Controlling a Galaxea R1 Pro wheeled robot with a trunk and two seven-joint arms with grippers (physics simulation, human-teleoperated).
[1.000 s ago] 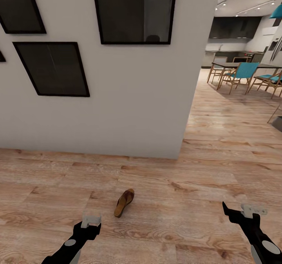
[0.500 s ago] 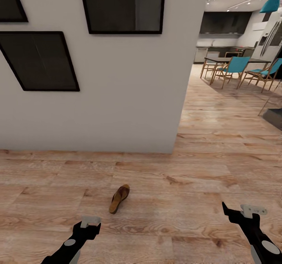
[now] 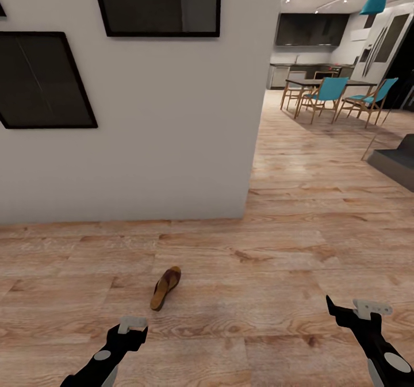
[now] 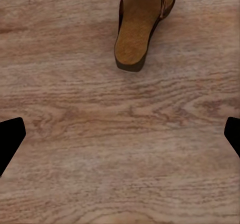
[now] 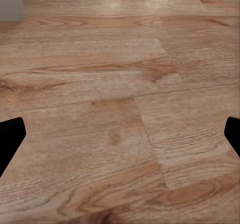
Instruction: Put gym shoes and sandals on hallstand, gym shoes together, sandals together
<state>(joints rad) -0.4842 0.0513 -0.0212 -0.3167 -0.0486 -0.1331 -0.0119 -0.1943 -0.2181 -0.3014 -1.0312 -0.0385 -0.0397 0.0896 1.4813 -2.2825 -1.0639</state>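
Observation:
One brown sandal (image 3: 165, 287) lies on the wood-plank corridor floor (image 3: 259, 272), a short way ahead of my left gripper (image 3: 133, 325). In the left wrist view the sandal (image 4: 142, 24) shows its tan insole and dark straps, beyond the open gripper (image 4: 120, 139), whose dark fingertips (image 4: 10, 139) sit wide apart with nothing between them. My right gripper (image 3: 351, 309) hovers low over bare planks, well to the right of the sandal. It is also open (image 5: 120, 139) and empty. The gym shoes and the hallstand are out of view.
A white wall (image 3: 144, 145) with black-framed pictures (image 3: 40, 79) stands just behind the sandal and ends at a corner (image 3: 250, 203). Past the corner, open floor runs to a dining table with turquoise chairs (image 3: 328, 91). A dark grey low object (image 3: 397, 165) sits at the right.
The whole picture has shifted left, so the camera has turned; the sandal and wall appear further left. Both arms hold the same pose, grippers still open.

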